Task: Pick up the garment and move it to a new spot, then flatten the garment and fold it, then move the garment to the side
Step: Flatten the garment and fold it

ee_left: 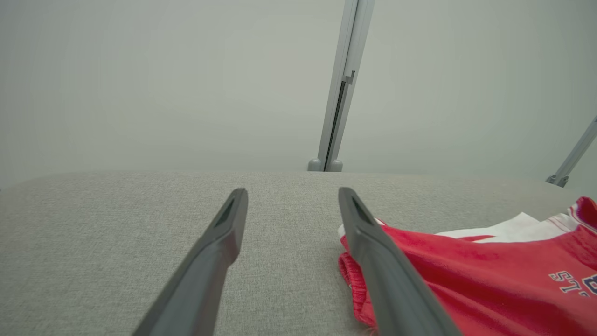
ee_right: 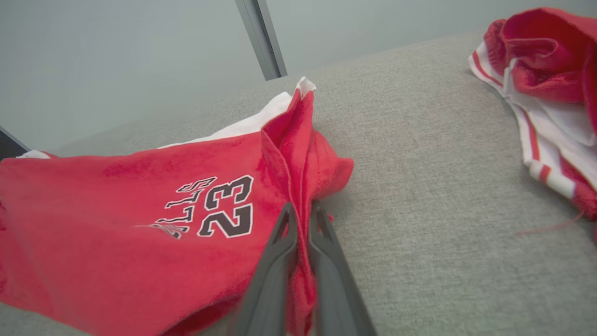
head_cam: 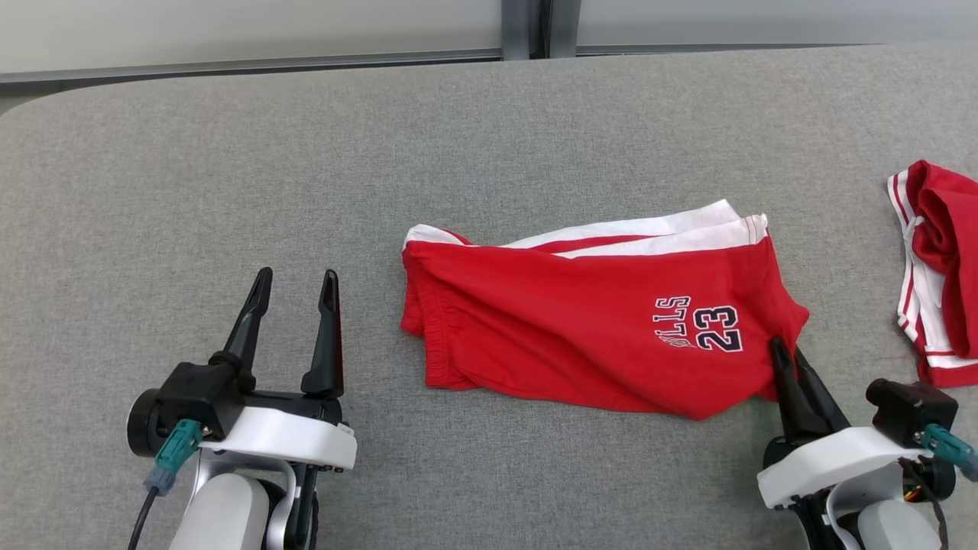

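Observation:
The garment (head_cam: 581,305) is a pair of red shorts with white trim and a "23" print, lying folded in the middle of the grey table (head_cam: 229,153). My right gripper (head_cam: 787,353) is shut on the garment's near right corner; in the right wrist view its fingertips (ee_right: 302,210) pinch a raised fold of red cloth (ee_right: 140,233). My left gripper (head_cam: 296,284) stands open over bare table, left of the garment and apart from it. In the left wrist view the left gripper (ee_left: 293,196) shows the garment's waistband end (ee_left: 466,275) behind its right finger.
A second red and white garment (head_cam: 936,267) lies bunched at the table's right edge, and appears in the right wrist view as a heap (ee_right: 545,79) at the upper right. Beyond the table's far edge stand a pale wall and a grey post (head_cam: 527,27).

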`<state>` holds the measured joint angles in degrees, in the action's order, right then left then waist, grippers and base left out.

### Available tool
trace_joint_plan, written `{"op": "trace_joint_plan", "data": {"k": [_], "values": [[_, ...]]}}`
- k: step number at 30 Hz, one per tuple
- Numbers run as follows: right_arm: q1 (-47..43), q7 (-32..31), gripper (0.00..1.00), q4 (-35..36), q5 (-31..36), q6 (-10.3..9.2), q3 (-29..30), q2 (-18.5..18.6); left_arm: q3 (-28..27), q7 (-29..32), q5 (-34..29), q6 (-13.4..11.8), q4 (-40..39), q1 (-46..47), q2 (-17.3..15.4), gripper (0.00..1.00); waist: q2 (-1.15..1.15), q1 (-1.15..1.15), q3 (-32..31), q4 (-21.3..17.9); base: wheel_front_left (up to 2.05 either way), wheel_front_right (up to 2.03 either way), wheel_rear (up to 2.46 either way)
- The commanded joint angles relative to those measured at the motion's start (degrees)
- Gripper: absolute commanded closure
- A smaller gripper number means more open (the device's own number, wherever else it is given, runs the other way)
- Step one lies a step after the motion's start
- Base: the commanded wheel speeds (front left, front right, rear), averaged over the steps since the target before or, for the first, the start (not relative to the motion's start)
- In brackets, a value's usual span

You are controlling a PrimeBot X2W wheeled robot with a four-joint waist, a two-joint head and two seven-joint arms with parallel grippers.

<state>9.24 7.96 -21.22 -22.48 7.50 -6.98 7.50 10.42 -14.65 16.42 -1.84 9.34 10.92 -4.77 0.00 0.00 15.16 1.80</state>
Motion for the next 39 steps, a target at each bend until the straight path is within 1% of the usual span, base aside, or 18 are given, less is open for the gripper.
{"op": "trace_joint_plan", "data": {"k": [1,4,7,12,14,15,16,20,24,28,31,32,33,34,37,38,39], "values": [[-0.42,-0.45,1.00,0.84,0.34,-0.02,0.51,0.41,0.10,0.15,0.14,-0.28,-0.26,-0.48,-0.36,0.00,0.00,0.00,-0.18,0.03,0.00,0.00,0.00],[0.50,-0.94,1.00,3.23,0.88,-0.01,0.15,0.42,0.29,0.22,0.30,-0.27,-0.43,-0.59,-0.36,0.00,0.00,0.00,-0.42,0.15,0.00,0.00,0.00],[2.20,-2.08,1.00,7.57,1.92,-0.01,-1.80,0.32,0.32,0.23,0.48,-0.47,-0.66,-0.59,-0.40,0.00,0.00,0.00,-0.73,0.35,0.00,0.00,0.00],[5.86,-6.05,1.00,14.68,2.81,-0.01,-9.39,0.01,0.59,0.13,0.69,-0.63,-0.65,-0.50,-0.44,0.00,0.00,0.00,-1.46,1.11,0.00,0.00,0.00],[8.08,-7.45,1.00,16.05,2.33,-0.01,-13.47,-0.39,0.82,0.12,0.77,-0.58,-0.51,-0.40,-0.37,0.00,0.00,0.00,-1.78,1.63,0.00,0.00,0.00],[8.08,-7.45,1.00,16.05,2.33,-0.01,-13.47,-0.39,0.82,0.12,0.77,-0.58,-0.51,-0.40,-0.37,0.00,0.00,0.00,-1.78,1.63,0.00,0.00,0.00],[9.07,-7.96,1.00,16.06,1.85,-0.01,-15.56,-0.66,0.97,0.11,0.82,-0.53,-0.39,-0.32,-0.30,0.00,0.00,0.00,-1.92,1.98,0.00,0.00,0.00],[12.61,-9.32,1.00,13.15,-0.70,-0.01,-24.29,-2.02,1.80,0.00,1.25,-0.30,0.24,-0.01,0.04,0.00,0.00,0.00,-2.51,3.81,0.00,0.00,0.00],[14.07,-9.80,1.00,6.87,-2.82,-0.01,-29.99,-2.79,2.62,-0.13,1.53,-0.05,0.87,0.37,0.40,0.00,0.00,0.00,-2.60,5.85,0.00,0.00,0.00],[14.85,-8.24,1.00,0.07,-3.83,-0.01,-32.13,-3.54,3.00,-0.23,1.88,-0.13,1.33,0.44,0.64,0.00,0.00,0.00,-2.27,7.00,0.00,0.00,0.00],[15.82,-6.46,1.00,-3.34,-4.99,-0.01,-32.81,-3.90,2.97,-0.35,2.01,-0.25,1.50,0.53,0.73,0.00,0.00,0.00,-1.95,7.23,0.00,0.00,0.00],[16.11,-5.74,0.67,-3.99,-5.68,-0.01,-32.92,-4.03,2.95,-0.40,2.05,-0.28,1.55,0.58,0.75,0.00,0.00,0.00,-1.86,7.23,0.00,0.00,0.00],[16.58,-4.98,0.29,-4.61,-5.69,-0.01,-33.23,-4.14,2.87,-0.44,2.07,-0.32,1.64,0.64,0.74,0.00,0.00,0.00,-1.78,7.19,0.00,0.00,0.00],[17.05,-3.82,0.00,-4.79,-5.99,-0.01,-33.49,-4.22,2.77,-0.46,2.06,-0.37,1.74,0.67,0.74,0.00,0.00,0.00,-1.76,7.11,0.00,0.00,0.00],[18.54,0.19,0.00,-3.93,-6.45,-0.01,-34.73,-4.35,2.46,-0.50,1.89,-0.53,1.94,0.77,0.59,0.00,0.00,0.00,-1.84,6.75,0.00,0.00,0.00],[19.02,2.84,0.00,-3.37,-5.75,-0.01,-34.65,-4.22,2.39,-0.50,1.65,-0.48,1.95,1.00,0.46,0.00,0.00,0.00,-1.98,6.47,0.00,0.00,0.00],[19.17,3.77,0.00,-2.96,-5.43,-0.01,-34.09,-4.00,2.32,-0.52,1.51,-0.49,1.95,1.13,0.39,0.00,0.00,0.00,-2.06,6.31,0.00,0.00,0.00]]}}
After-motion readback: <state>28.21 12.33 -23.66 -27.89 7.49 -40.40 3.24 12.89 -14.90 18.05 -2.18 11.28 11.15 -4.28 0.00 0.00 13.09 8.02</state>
